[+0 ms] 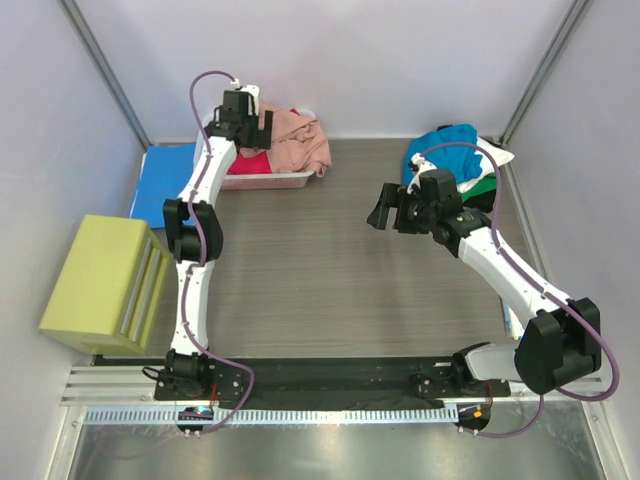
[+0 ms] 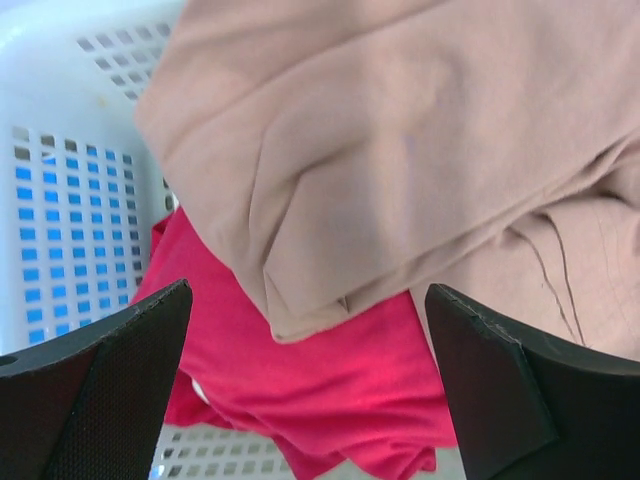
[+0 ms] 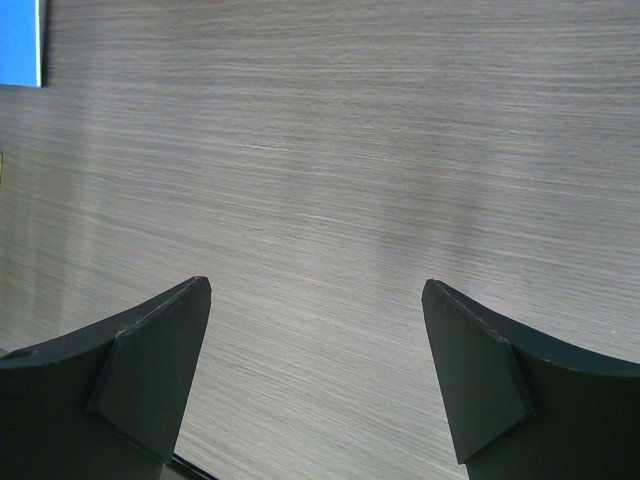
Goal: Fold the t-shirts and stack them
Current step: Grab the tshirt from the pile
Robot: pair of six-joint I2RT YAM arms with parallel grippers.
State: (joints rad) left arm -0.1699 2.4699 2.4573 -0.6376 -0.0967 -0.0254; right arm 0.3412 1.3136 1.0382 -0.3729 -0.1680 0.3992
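Left hand [image 2: 310, 300]: spread wide over dusty-pink t-shirt [image 2: 400, 150], heaped on magenta t-shirt [image 2: 330, 380] in white basket [image 2: 60, 120], far left. Right hand [image 3: 315, 290]: wide, empty, above counter [image 3: 320, 150]. Advised: pinch pink fold only, lift clear.

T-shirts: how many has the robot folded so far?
Nothing looks folded yet; no stack shows anywhere. In hand: the left gripper hangs open over the pink tee and magenta tee in the white basket. The right gripper is open above the table. The far-right heap of tees is left too.
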